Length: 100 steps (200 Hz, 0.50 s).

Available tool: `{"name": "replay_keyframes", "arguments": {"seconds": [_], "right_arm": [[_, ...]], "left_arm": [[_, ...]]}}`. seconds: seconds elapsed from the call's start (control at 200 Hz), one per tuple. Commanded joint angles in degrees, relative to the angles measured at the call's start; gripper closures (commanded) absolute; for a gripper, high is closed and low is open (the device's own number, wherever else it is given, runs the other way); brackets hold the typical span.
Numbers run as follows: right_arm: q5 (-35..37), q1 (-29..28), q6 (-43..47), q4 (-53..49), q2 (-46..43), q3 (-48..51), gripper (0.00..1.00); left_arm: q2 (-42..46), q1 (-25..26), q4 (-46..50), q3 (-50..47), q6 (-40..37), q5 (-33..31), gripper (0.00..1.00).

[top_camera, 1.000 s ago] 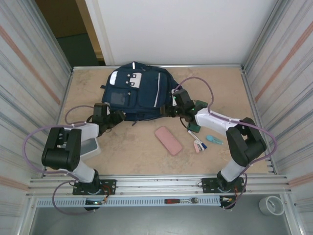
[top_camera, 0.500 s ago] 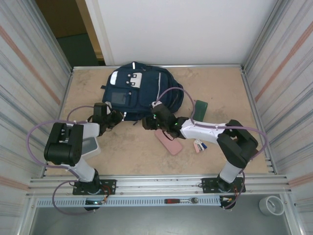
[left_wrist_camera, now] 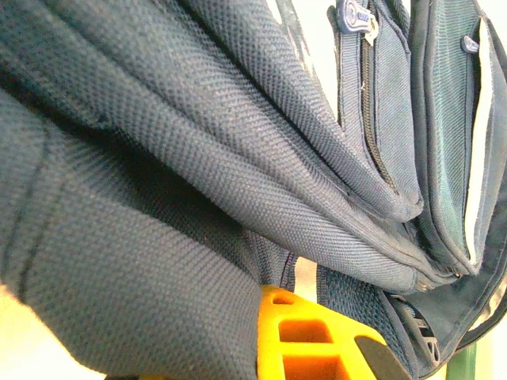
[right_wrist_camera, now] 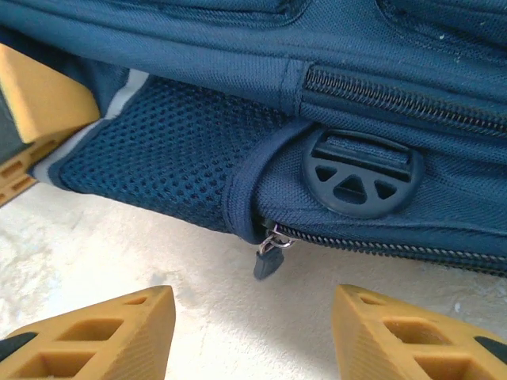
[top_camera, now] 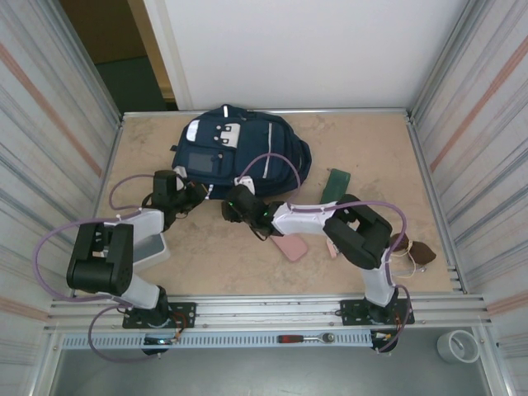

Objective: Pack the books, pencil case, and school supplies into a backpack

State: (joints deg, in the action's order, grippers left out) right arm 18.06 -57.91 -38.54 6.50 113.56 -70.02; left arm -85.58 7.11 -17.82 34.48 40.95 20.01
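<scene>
Soft, limp backpack (top_camera: 239, 157): left pincer (top_camera: 192, 195) clamps its near-edge fabric; right pincer (right_wrist_camera: 253, 317), open, faces the backpack's small zipper pull (right_wrist_camera: 268, 258), the likely handhold.

Top view: bright, even light from overhead; side walls (top_camera: 49, 124) bow outward at frame edges. Left wrist: backpack (left_wrist_camera: 238, 158) weave crisp ahead of left gripper (top_camera: 195, 196); fold beside its finger (left_wrist_camera: 305, 340) blurred; white glare blown out beyond. Right wrist: zipper pull (right_wrist_camera: 268, 257) sharp just ahead of right gripper (right_wrist_camera: 253, 309); table (right_wrist_camera: 119, 237) pale, slightly overexposed, soft shadow under fabric edge.
</scene>
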Motion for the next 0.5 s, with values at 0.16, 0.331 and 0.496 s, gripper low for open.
{"name": "replay_keyframes", "arguments": {"seconds": [0.16, 0.331, 0.496], "right_arm": [[9.8, -1.5, 2.1, 3.4, 5.5, -2.6, 0.52], [12.9, -1.6, 2.7, 5.2, 8.0, -4.0, 0.56], [14.5, -1.5, 6.0, 8.3, 9.6, -5.2, 0.63]], "left_arm": [[3.1, 0.3, -0.3, 1.2, -0.9, 4.1, 1.00], [3.7, 0.3, 0.7, 1.4, -1.2, 4.0, 1.00], [3.9, 0.3, 0.9, 1.3, -1.5, 3.9, 1.00]]}}
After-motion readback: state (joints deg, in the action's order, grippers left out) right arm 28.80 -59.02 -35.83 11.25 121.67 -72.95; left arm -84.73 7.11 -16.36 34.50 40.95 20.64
